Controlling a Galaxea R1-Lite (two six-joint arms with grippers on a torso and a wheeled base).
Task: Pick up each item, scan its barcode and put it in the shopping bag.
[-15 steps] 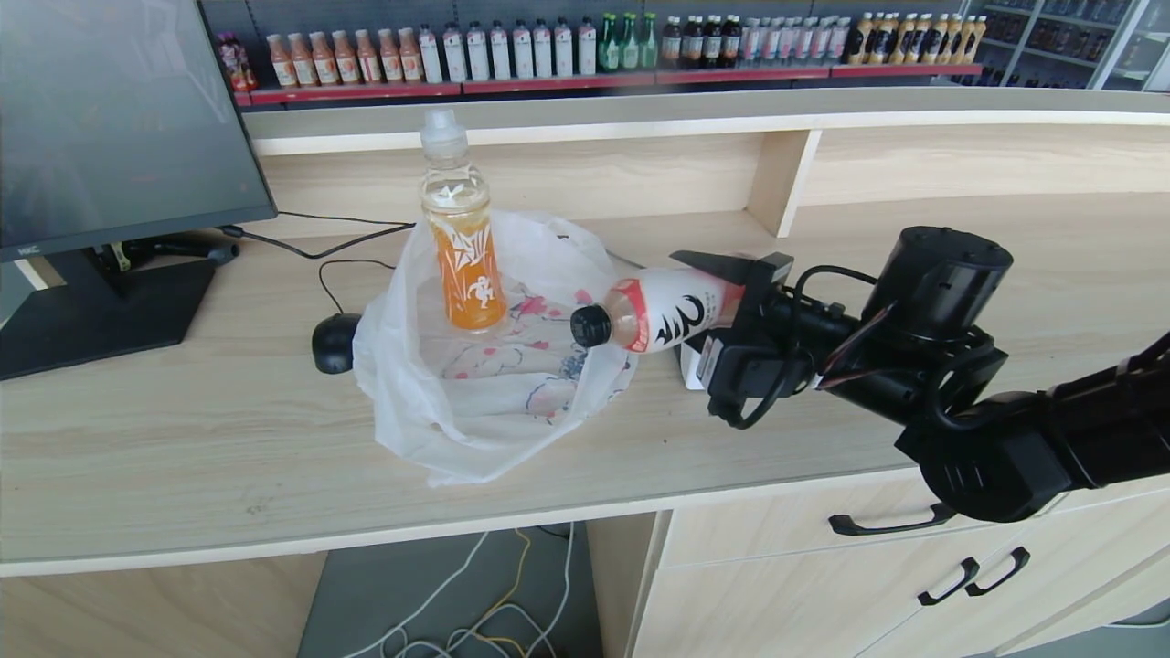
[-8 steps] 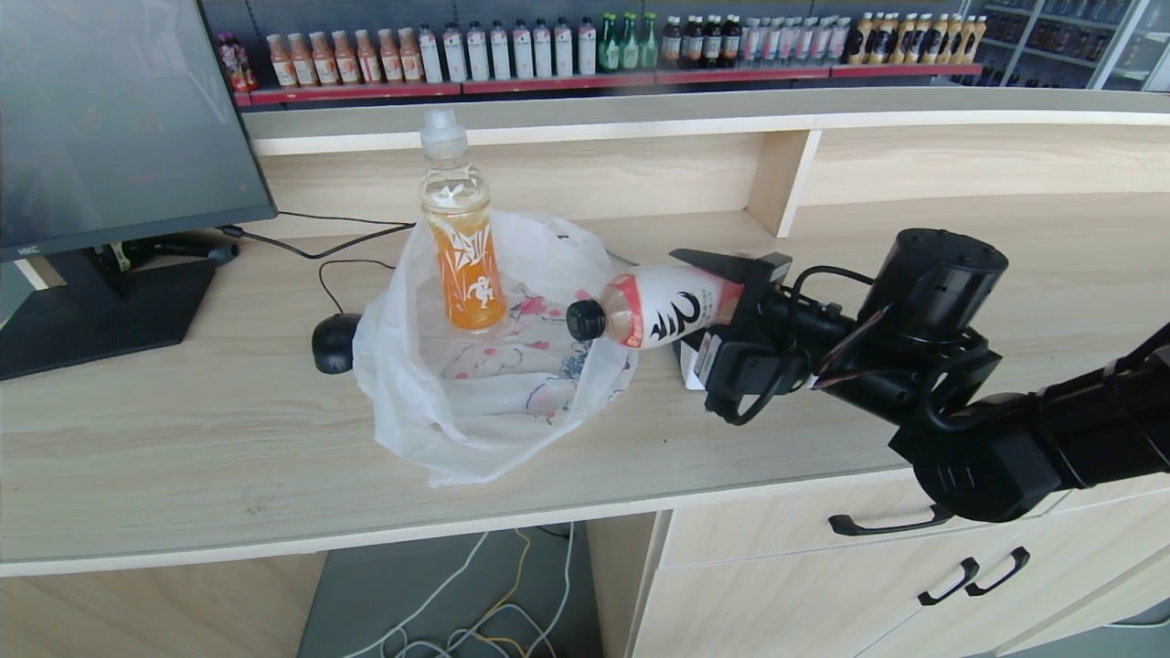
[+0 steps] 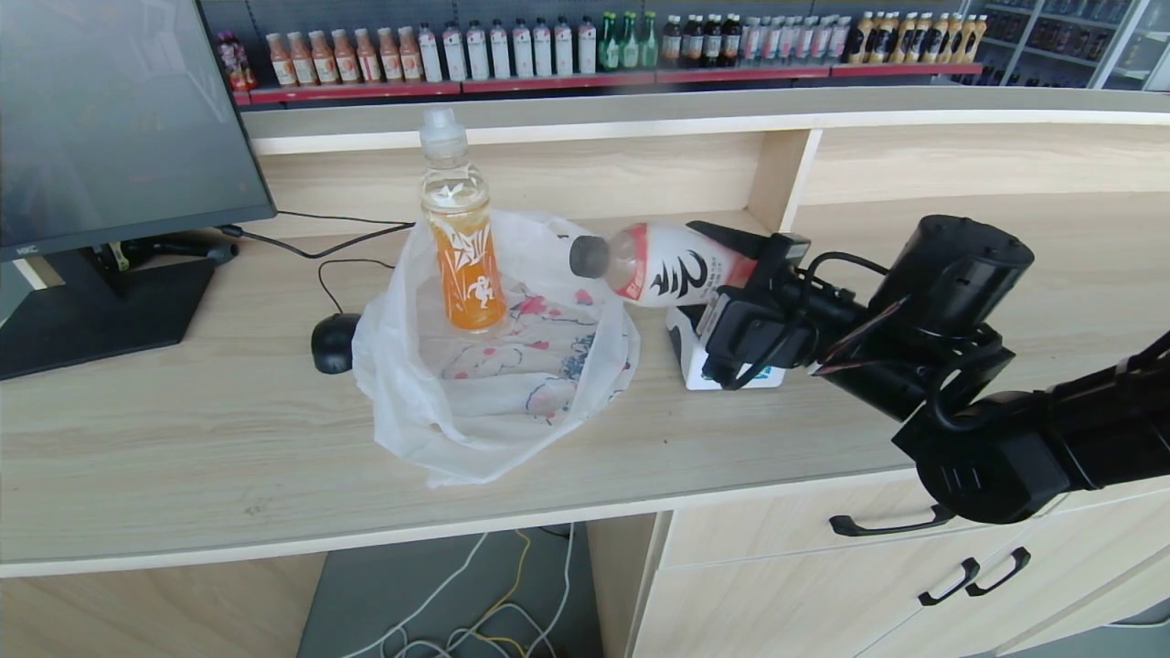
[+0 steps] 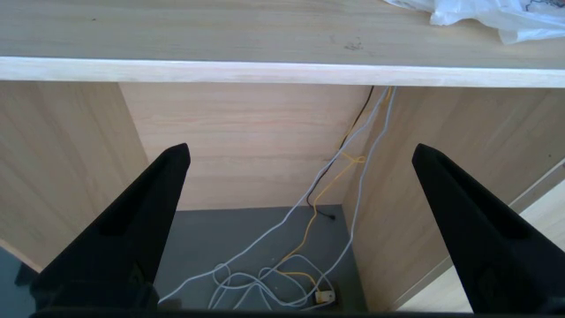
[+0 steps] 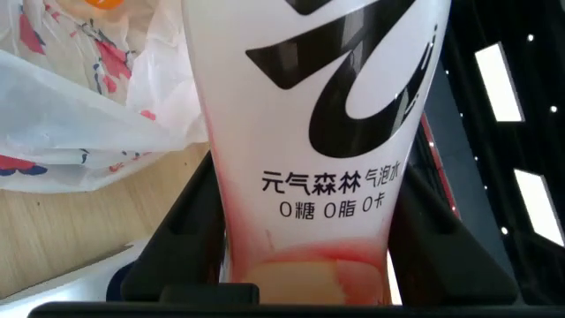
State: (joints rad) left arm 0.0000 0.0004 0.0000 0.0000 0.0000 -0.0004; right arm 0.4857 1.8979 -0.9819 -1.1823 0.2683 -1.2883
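On the wooden counter point(image 3: 228, 429) the shopping bag point(image 3: 475, 411) lies open near the middle; the white bottle point(image 3: 667, 265) is held sideways above the bag's right rim, clamped at its base by the right gripper point(image 3: 736, 274). The bottle is being raised, not lowered into the opening.

The head camera is looking forward and down across the counter point(image 3: 183, 439), taking in the bag point(image 3: 484, 384) and the white bottle point(image 3: 667, 265). The right wrist camera is sitting tight against that bottle, the bag showing beyond. The left wrist camera is hanging low, facing the counter's front edge and cables point(image 4: 291, 265) beneath, catching one bag corner.
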